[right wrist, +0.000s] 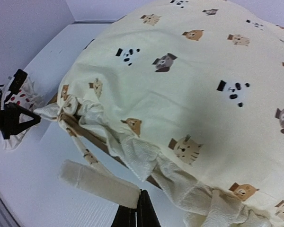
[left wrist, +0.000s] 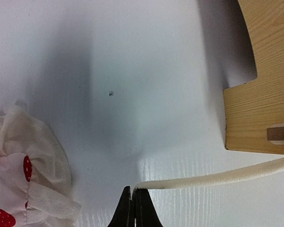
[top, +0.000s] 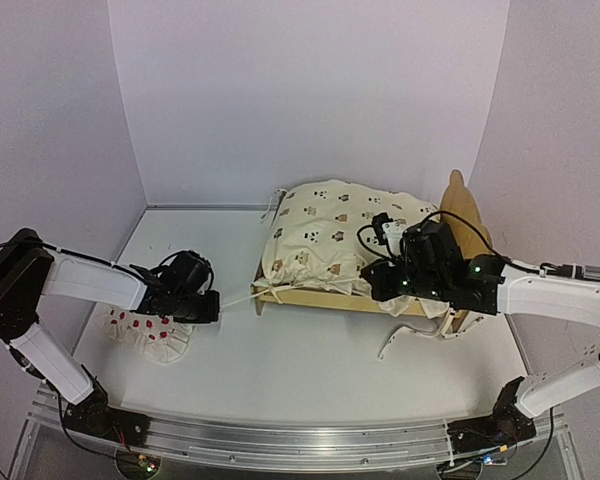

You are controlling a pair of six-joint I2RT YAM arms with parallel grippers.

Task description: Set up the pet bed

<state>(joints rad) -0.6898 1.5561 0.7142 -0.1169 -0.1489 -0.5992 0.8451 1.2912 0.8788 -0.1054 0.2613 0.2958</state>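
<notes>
Stretching leftward from the pet bed [top: 310, 297] at centre frame, a cream tie [left wrist: 217, 177] is pinched in the closed left tool [left wrist: 134, 203] while a second tie [right wrist: 97, 182] is clamped by the right tool [right wrist: 137, 208], seemingly so the knot at the bed's corner is drawn tight.

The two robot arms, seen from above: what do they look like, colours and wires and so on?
Both the left arm and right arm have smooth white tube sections joined by chunky black joints. Thin black cables loop near the wrists, and small green lights glow on the right one. Each ends in slim, pointed black fingers.
</notes>
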